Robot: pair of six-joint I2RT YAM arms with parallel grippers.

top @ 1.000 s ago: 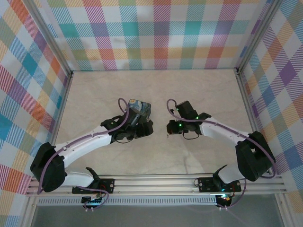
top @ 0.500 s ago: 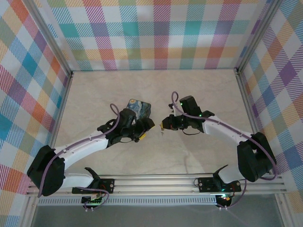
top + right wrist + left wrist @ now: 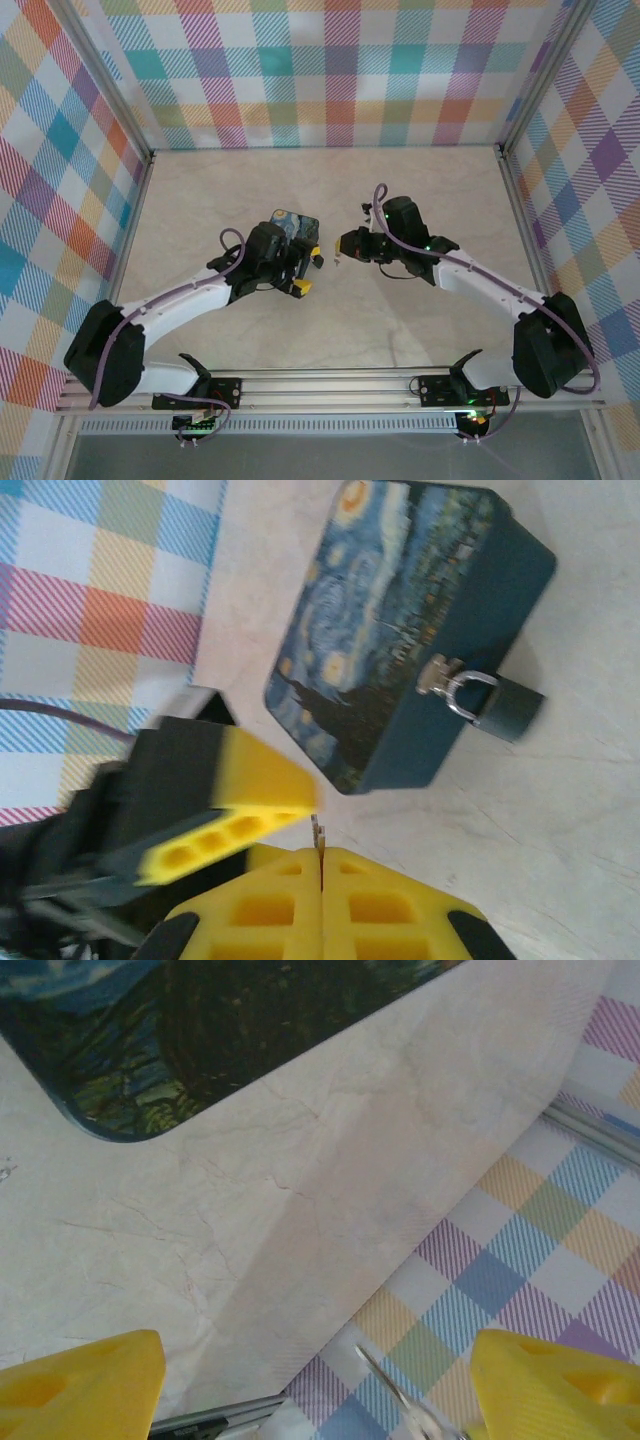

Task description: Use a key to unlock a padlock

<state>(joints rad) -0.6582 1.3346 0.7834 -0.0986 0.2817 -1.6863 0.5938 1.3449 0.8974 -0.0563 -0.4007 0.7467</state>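
Padlock (image 3: 510, 708) on the painted box's (image 3: 400, 620) clasp (image 3: 440, 675); beside the box, right gripper (image 3: 320, 858) tight around key (image 3: 318, 832), left gripper (image 3: 310, 273) wide, empty

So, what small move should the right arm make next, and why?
Probably ease the key toward the padlock. The right gripper has its jaws shut on the key, and the padlock hangs on the clasp of the box, apart from the key. I cannot tell where the keyhole faces, so go slowly.

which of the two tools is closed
The right tool: its yellow fingers are pressed together on the thin silvery key, while the left tool has its fingers standing wide apart.
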